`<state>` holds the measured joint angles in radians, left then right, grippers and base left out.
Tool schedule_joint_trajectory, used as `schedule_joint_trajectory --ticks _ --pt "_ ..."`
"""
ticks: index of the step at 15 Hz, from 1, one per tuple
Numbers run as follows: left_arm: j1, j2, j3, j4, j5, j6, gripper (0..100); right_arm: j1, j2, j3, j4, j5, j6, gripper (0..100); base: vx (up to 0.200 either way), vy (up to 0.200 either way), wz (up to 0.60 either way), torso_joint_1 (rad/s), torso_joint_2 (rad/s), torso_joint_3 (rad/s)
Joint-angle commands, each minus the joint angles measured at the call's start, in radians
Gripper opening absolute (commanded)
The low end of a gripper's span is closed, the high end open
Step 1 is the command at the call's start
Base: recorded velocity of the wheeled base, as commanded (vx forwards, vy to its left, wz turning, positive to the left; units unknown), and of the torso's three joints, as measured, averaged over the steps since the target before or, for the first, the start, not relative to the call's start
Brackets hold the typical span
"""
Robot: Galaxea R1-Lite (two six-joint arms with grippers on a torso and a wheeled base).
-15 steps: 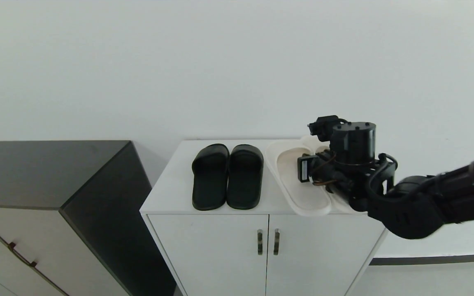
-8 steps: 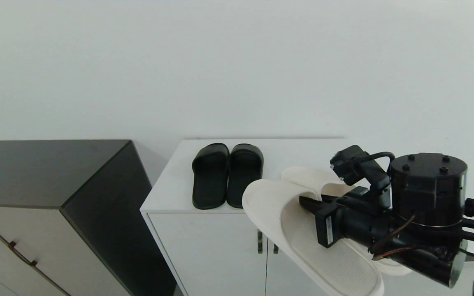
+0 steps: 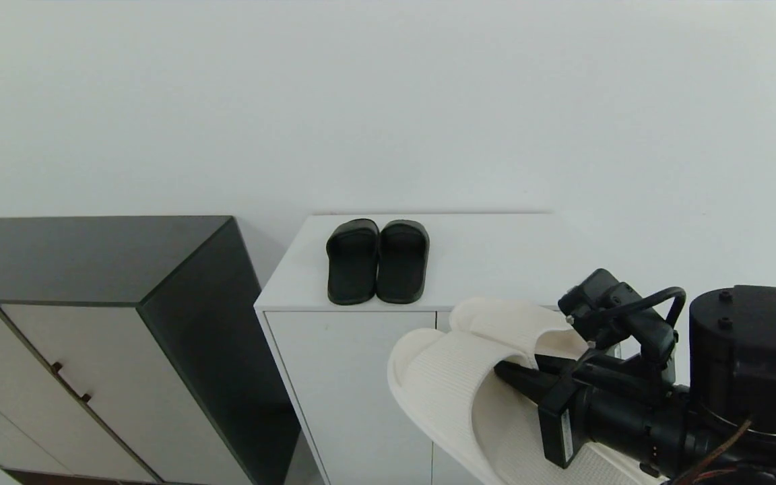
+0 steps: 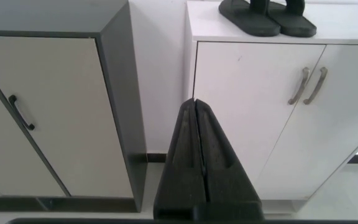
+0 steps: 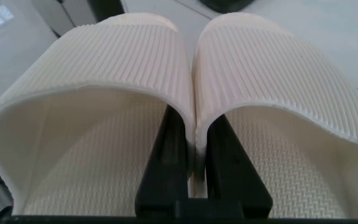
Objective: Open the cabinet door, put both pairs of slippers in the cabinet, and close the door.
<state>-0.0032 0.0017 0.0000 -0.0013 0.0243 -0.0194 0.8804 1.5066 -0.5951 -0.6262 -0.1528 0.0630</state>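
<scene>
Head view: the right gripper (image 3: 519, 376) holds the pair of white slippers (image 3: 442, 377) in the air, in front of the white cabinet (image 3: 347, 377) and about level with its top, where the black slippers (image 3: 376, 269) sit side by side near the front edge. A dark cabinet (image 3: 91, 256) stands just beside it (on the robot's left).

Left wrist view: the left gripper (image 4: 195, 106) is pressed together on nothing, facing the doors (image 4: 253, 106), both closed, their handles (image 4: 311, 86) side by side.

Right wrist view: one finger (image 5: 166, 162) sits inside each white slipper, pinching their touching inner walls together
</scene>
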Motion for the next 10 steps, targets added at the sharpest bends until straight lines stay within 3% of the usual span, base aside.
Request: schedule_joint_trajectory --ticks 1,3,6,10 --pt "0.000 0.000 0.000 0.000 0.000 -0.001 0 0.003 -0.008 0.015 0.000 0.006 0.000 0 0.000 0.000 0.00 0.000 0.00 0.000" --pt "0.000 0.000 0.000 0.000 0.000 -0.001 0 0.002 -0.009 0.031 -0.003 0.006 0.000 0 0.000 0.000 0.00 0.000 0.00 0.000" --pt "0.000 0.000 0.000 0.000 0.000 0.001 0 0.000 -0.005 0.029 -0.001 0.006 0.000 0 0.000 -0.200 0.00 0.004 0.00 0.005" --pt "0.000 0.000 0.000 0.000 0.000 -0.001 0 0.003 -0.005 0.040 0.002 0.007 -0.008 0 0.000 0.000 0.00 0.000 0.00 0.000"
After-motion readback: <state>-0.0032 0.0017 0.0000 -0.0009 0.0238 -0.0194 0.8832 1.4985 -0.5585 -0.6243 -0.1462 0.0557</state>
